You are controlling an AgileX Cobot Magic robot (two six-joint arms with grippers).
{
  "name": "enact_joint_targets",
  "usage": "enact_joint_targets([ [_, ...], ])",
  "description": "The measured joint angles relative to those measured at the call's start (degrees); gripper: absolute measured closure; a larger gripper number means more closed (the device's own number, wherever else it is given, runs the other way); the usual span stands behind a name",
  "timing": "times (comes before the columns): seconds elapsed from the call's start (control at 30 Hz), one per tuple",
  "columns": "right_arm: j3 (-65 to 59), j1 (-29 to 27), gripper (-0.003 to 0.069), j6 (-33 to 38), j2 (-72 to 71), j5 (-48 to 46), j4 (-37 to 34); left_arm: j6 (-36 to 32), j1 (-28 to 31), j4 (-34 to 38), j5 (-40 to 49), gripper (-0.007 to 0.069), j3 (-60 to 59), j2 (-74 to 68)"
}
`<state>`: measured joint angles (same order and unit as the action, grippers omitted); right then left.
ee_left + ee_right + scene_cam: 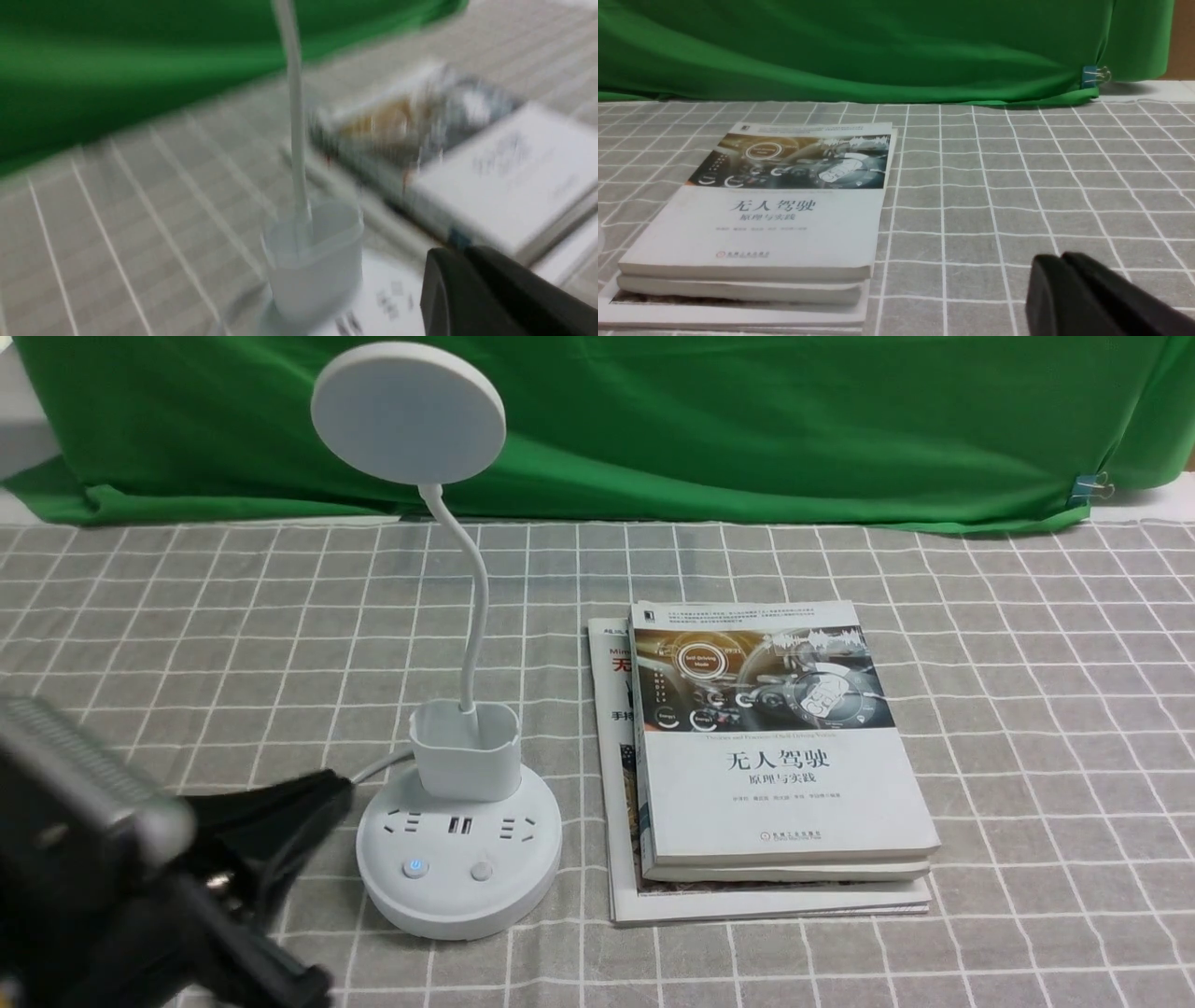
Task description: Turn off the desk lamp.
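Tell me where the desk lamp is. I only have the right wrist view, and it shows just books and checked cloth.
Observer: In the front view, the desk lamp stands just left of the books.
Operator: Any arm near it?
Observer: The left gripper is beside the left edge of the base, jaws together, with no visible contact.
Operator: Any indicator lit?
Observer: The left button on the base glows blue.
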<state>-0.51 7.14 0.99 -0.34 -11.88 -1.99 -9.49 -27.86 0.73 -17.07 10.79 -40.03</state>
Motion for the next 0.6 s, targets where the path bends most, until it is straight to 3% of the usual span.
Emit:
enact_joint_targets([
  [0.13,0.0,0.0,0.0622,0.0,0.0,0.0,0.0,-4.7,5.3,8.3,-1.8,0.0608,-5.4,11.2],
  [0.3,0.0,0.0,0.0622,0.0,0.0,0.0,0.0,-6.1,17.7,10.6,0.7,0.0608,-10.9,25.5],
  [0.47,0.0,0.0,0.0622,0.0,0.0,0.0,0.0,-3.0,30.2,10.8,11.3,0.0608,-11.1,35.6],
  [0.6,0.0,0.0,0.0622,0.0,0.0,0.0,0.0,-1.4,35.3,10.8,21.3,0.0608,-11.1,39.7],
])
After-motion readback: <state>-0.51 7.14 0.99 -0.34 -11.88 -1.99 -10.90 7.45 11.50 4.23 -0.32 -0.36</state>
